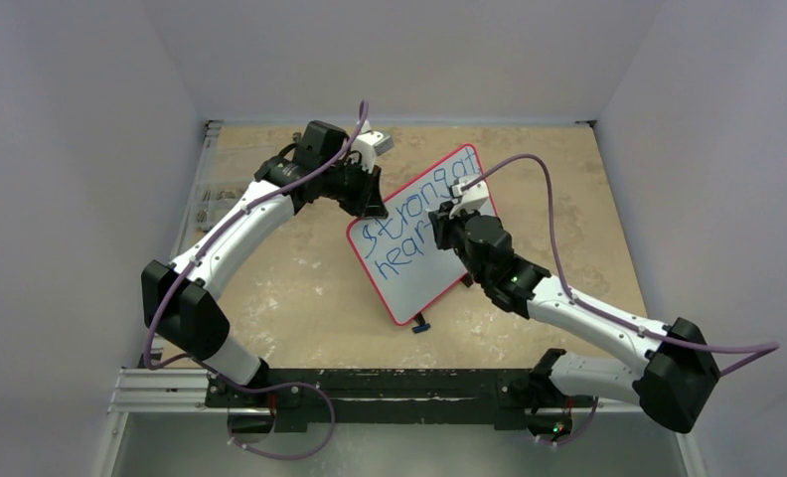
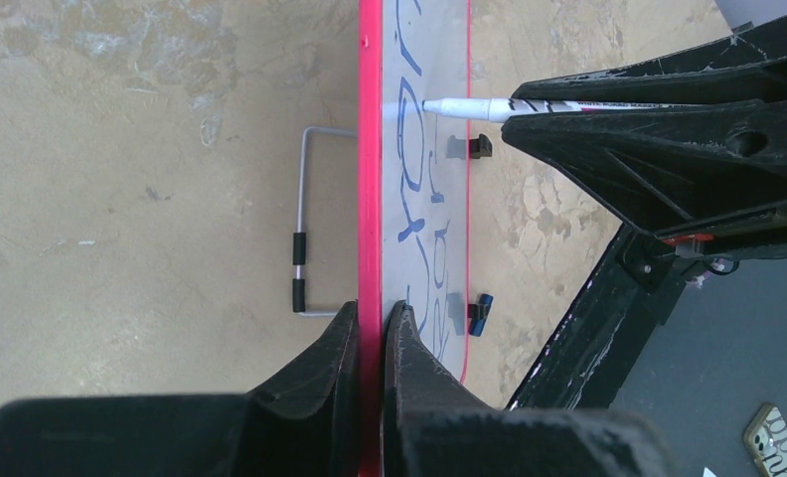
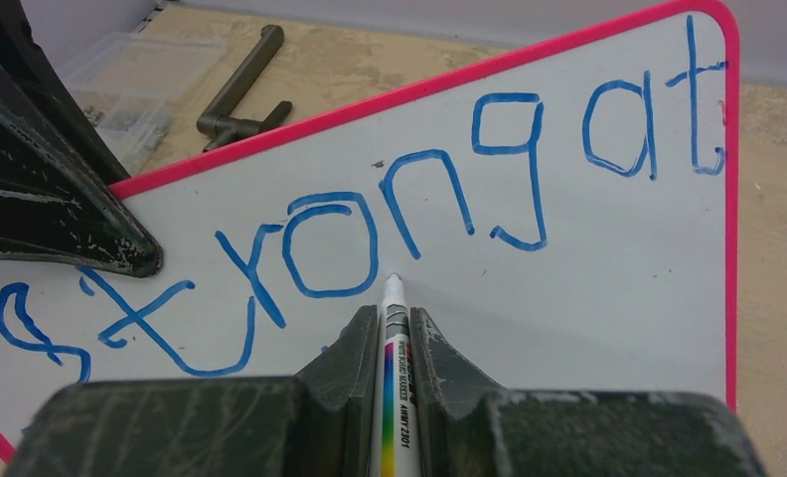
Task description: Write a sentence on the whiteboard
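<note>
The whiteboard [image 1: 421,283], white with a pink frame, stands tilted at mid-table. My left gripper [image 1: 371,205] is shut on its upper left edge; in the left wrist view the fingers [image 2: 372,310] clamp the pink frame [image 2: 370,149]. The sentence [image 1: 401,238] in blue reads "strong at" with "hear" below it. In the right wrist view "strong at" [image 3: 320,248] runs across the whiteboard [image 3: 588,298]. My right gripper [image 3: 394,313] is shut on a white marker [image 3: 401,397]. Its tip [image 3: 393,282] touches the board just below the "o" and "n". The marker [image 2: 469,107] also shows in the left wrist view.
A wire stand [image 2: 305,229] props the board from behind, and small feet [image 2: 479,313] sit at its lower edge. A clear plastic box [image 3: 121,89] and a dark metal tool [image 3: 240,89] lie at the far left. Walls close in the table on three sides.
</note>
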Controlling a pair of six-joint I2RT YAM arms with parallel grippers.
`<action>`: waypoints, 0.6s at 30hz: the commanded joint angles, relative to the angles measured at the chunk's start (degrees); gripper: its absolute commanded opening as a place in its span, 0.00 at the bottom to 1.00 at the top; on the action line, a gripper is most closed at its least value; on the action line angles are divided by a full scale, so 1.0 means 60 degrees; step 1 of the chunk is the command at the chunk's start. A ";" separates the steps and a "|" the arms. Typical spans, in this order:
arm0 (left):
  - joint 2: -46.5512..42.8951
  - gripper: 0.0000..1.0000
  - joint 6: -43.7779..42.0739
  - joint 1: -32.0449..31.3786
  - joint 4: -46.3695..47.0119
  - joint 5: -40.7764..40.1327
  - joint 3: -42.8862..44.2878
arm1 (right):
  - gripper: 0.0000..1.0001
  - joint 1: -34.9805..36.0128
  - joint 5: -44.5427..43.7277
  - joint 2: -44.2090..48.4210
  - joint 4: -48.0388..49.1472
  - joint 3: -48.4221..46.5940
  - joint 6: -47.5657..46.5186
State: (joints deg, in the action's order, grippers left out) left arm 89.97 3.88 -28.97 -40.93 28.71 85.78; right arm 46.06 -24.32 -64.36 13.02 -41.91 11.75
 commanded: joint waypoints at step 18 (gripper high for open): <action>0.0054 0.00 -0.0932 -0.0125 -0.1009 -0.1250 -0.0175 | 0.00 -0.0031 0.0319 0.0293 -0.0069 0.1342 0.0761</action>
State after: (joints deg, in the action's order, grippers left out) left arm 89.97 3.99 -28.91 -41.50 27.90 85.78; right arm 46.00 -24.49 -62.52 13.91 -36.01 14.22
